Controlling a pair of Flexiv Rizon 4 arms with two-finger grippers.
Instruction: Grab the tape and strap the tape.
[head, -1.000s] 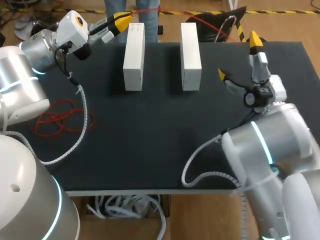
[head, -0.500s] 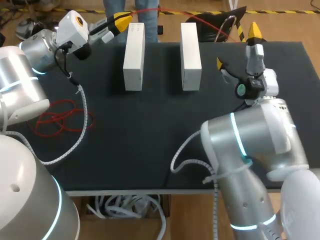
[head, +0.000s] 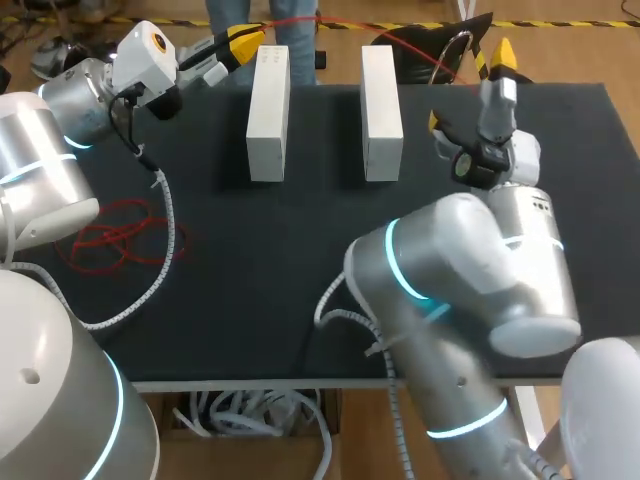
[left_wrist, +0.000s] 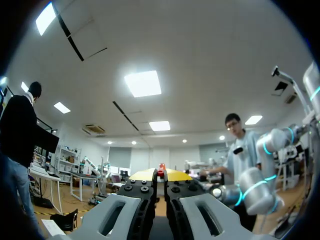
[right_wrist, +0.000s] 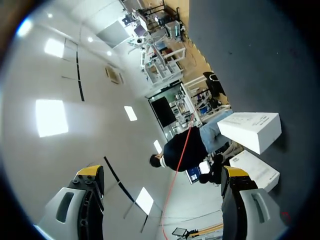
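Our left gripper (head: 243, 45) is clenched, holding the red tape up by the table's (head: 300, 260) far edge. Our right gripper (head: 469, 88) is spread wide by the far edge, grab-ready imo. We can spot the tape tbh, the red cord (head: 110, 238) at the left edge.

- We see the black table (head: 300, 260) evenly and brightly lit from overhead.
- The two white blocks (head: 268, 100) cast only faint, soft shadows on it beside them.
- In our wrist views, ceiling panels (left_wrist: 142, 83) glare white.

Right arm (head: 480, 260) covers the table (head: 250, 260) — (near-right corner).
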